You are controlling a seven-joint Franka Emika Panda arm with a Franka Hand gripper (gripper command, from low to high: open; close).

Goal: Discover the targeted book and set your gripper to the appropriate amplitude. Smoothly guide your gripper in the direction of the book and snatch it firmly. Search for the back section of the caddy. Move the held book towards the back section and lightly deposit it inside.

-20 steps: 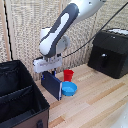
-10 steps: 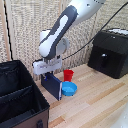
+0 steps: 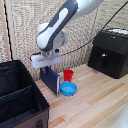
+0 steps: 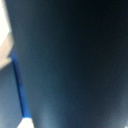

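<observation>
The dark navy book (image 3: 50, 81) hangs upright just above the wooden table, next to the red cup (image 3: 68, 75) and the blue bowl (image 3: 69, 89). My gripper (image 3: 48, 66), a white block on the white arm, sits right on the book's top edge with its short fingers down on either side of it, closed on the book. In the wrist view the book's dark blue cover (image 4: 75, 60) fills almost the whole picture. The black fabric caddy (image 3: 35, 97) stands at the exterior view's left. Its inner divider (image 3: 17, 93) separates the back section (image 3: 11, 77) from the nearer compartment.
A hard black box with a handle (image 3: 110, 52) stands at the exterior view's right on the table. A woven screen wall runs behind everything. The cup and the bowl are close to the book on its right side.
The book is now gripped and has begun to rise: the gripper stays at the book's top edge, and the cup and bowl keep their places.
</observation>
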